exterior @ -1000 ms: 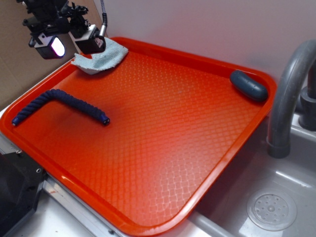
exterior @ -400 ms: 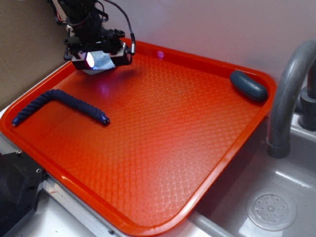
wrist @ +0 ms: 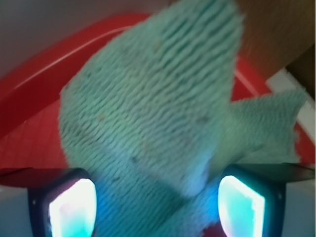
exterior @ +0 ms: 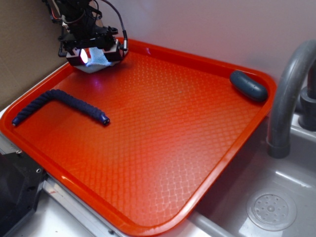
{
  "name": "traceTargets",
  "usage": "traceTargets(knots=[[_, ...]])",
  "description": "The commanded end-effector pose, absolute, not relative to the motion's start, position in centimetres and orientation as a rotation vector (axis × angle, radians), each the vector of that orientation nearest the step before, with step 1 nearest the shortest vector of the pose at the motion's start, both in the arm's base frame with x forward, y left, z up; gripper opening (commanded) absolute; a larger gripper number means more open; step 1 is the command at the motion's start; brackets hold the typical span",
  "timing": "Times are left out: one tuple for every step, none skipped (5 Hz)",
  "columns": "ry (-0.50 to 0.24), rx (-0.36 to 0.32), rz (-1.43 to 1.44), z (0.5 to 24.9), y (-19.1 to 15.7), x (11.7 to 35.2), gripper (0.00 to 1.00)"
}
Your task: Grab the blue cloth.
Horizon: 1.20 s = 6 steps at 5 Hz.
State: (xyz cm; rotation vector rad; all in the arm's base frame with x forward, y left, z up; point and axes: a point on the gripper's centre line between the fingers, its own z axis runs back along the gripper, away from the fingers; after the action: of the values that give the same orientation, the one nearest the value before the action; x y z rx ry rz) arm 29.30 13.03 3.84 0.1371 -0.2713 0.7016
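Exterior: gripper [exterior: 94, 55] at upper left, down over the blue cloth [exterior: 100, 59] in the tray's [exterior: 163, 148] far corner. Wrist: cloth [wrist: 148, 113] bunched between glowing pads [wrist: 71, 207] (grip is open); soft, light, best pinched at a fold.

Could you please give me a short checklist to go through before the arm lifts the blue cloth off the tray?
1. Blue cloth sits between the pincer fingers: ok.
2. Pincer firmly shut on cloth: no, it is open.
3. Cloth free of the orange tray: cannot tell; it looks bunched at the tray's far left corner.
4. Navy rope away from the pincer: ok.
5. Grey oval bar away from the pincer: ok.
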Motion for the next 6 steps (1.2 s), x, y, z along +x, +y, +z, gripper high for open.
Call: traceTargets(knots=[[-0.359,0.238,0.610,4.3,15.7,31.4,1.00],[-0.356,0.207,0.535,4.2,15.4,32.3,1.00],[-0.360,0.184,0.492,3.6,14.4,32.8,1.00],[-0.339,0.176,0.432,2.0,13.3,33.1,1.00],[-0.347,0.174,0.464,2.2,13.3,32.9,0.00],[-0.327,0.169,0.468,3.1,13.2,32.5,0.00]])
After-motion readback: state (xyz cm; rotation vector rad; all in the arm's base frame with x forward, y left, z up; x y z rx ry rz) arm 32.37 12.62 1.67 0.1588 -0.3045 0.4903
